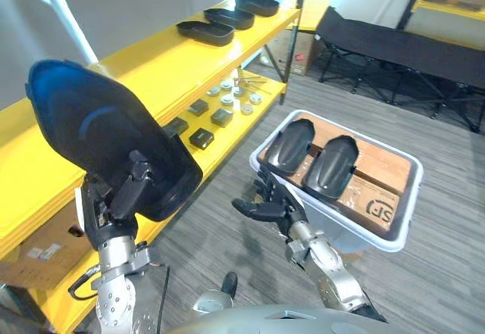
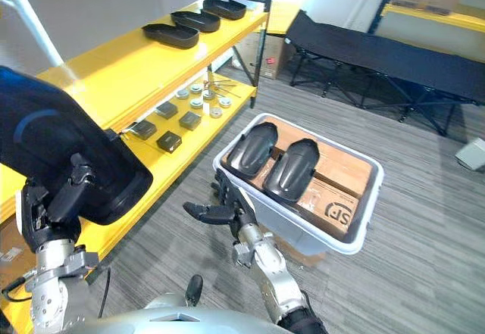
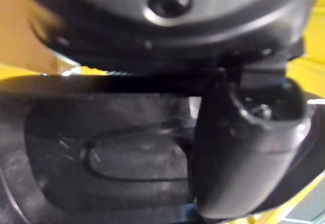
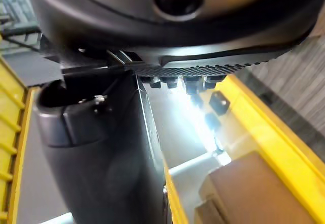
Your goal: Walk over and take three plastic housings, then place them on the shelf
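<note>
Fingers of left hand [image 1: 106, 211] behind housing [image 1: 91, 126], hidden

Shelf [image 1: 144, 69] bare nearby — housings [image 1: 229, 18] beyond

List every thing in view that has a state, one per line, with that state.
left hand, shut on the held housing, raised.
held housing, gripped, not yet set down.
right hand, open, holding nothing.
white bin, on the floor, open-topped.
bin housings, two, lying side by side inside.
shelf housings, three, resting on the yellow shelf's top board.
</note>
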`<state>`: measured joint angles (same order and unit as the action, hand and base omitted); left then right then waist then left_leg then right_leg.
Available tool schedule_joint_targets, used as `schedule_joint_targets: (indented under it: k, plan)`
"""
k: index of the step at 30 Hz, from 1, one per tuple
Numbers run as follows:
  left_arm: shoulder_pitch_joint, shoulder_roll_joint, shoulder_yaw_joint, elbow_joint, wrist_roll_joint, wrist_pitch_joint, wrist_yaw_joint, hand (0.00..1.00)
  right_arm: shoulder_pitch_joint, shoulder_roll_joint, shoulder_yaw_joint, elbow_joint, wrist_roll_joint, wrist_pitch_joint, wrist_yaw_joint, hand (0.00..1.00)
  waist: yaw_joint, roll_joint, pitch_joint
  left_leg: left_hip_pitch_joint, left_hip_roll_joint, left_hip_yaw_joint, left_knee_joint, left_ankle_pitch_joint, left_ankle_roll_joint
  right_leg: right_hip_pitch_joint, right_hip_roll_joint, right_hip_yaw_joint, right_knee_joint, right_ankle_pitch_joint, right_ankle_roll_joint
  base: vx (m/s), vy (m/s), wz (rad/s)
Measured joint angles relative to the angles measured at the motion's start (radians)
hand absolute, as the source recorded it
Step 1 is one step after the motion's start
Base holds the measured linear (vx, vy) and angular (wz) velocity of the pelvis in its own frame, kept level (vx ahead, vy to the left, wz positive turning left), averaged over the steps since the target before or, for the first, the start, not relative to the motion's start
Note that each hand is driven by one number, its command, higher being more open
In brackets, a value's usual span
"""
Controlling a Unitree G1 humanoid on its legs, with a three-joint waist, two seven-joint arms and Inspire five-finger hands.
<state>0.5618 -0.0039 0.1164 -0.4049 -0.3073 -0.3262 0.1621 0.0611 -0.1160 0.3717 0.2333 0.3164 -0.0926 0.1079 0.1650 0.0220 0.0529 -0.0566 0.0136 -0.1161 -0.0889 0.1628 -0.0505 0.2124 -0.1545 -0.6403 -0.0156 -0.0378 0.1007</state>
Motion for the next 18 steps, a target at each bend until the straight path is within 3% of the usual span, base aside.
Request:
schedule_joint_targets:
  k: [10, 13, 16, 18]
  plan:
    - [0.038, -0.005, 0.039, 0.000, 0.001, 0.000, -0.012, 0.00, -0.043, -0.043, 0.092, 0.000, -0.038, -0.002, 0.044, 1.00, 0.025, 0.004, 0.009, -0.007, 0.005, -0.032, 0.001, -0.002, 0.007, 0.007, 0.016, -0.039, 0.039, -0.041, -0.006, -0.04, -0.005, 0.14]
    - [0.057, -0.033, 0.066, -0.001, -0.001, 0.001, -0.013, 0.00, -0.029, -0.043, 0.091, 0.000, -0.048, -0.002, 0.051, 1.00, 0.030, 0.014, 0.020, -0.021, 0.007, -0.034, 0.001, 0.008, 0.013, 0.021, 0.016, -0.100, 0.055, -0.064, -0.001, -0.05, -0.034, 0.64]
    - [0.062, -0.030, 0.076, -0.001, -0.001, 0.003, -0.059, 0.00, -0.006, -0.045, 0.058, -0.003, -0.077, -0.002, 0.050, 1.00, 0.020, 0.012, 0.032, -0.069, 0.016, 0.073, 0.048, 0.018, 0.050, 0.055, 0.014, -0.228, 0.055, -0.076, 0.011, -0.04, -0.001, 1.22]
    - [0.072, -0.033, 0.083, -0.001, -0.004, 0.003, -0.083, 0.00, 0.008, -0.049, 0.042, -0.003, -0.078, -0.001, 0.035, 1.00, 0.043, 0.026, 0.048, -0.078, 0.003, 0.097, 0.055, 0.028, 0.055, 0.071, -0.001, -0.273, 0.079, -0.090, 0.025, -0.01, 0.038, 0.70]
